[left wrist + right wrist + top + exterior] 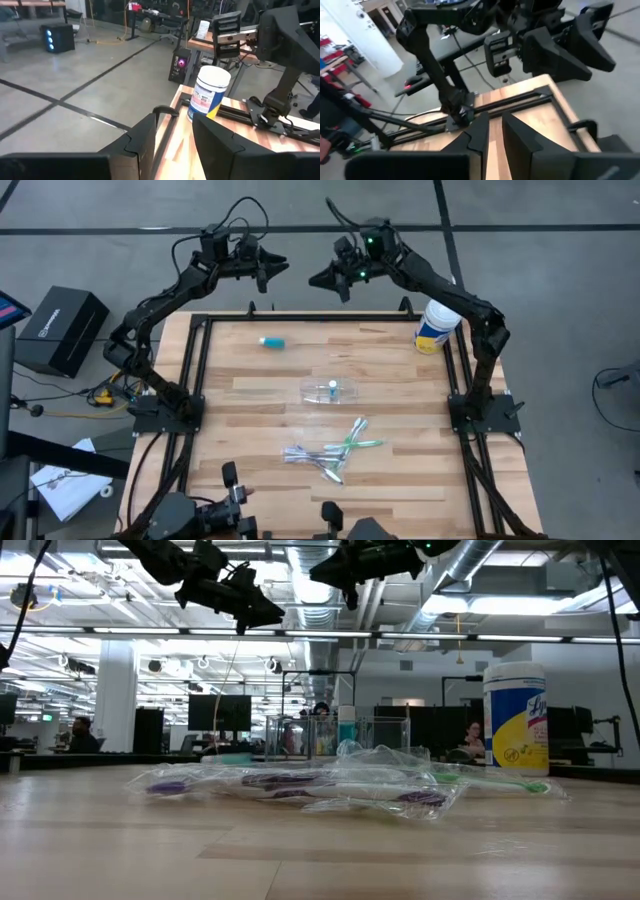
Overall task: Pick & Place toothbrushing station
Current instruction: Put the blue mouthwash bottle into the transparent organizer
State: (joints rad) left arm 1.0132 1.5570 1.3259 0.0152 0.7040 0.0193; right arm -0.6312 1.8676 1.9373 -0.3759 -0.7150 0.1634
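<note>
Clear box standing mid-table, toothbrushes point(330, 452) piled nearby, blue tube point(272, 342) apart

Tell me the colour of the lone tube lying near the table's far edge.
Blue with a white cap, the tube shows best in the high view.

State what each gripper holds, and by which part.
Nothing is held: left gripper and right gripper both hang empty past the table's far edge.

Toothbrush pile and box hard to read

Toothbrushes point(330, 451) overlap in wrap, count unclear from above; clear box point(331, 390) barely visible, its contents too small to tell. Low view: brushes point(300, 785) blurred behind crinkled plastic. Canister point(516, 718) label partly unreadable. Left wrist view cuts off its gripper point(174, 145) finger bases.
</note>
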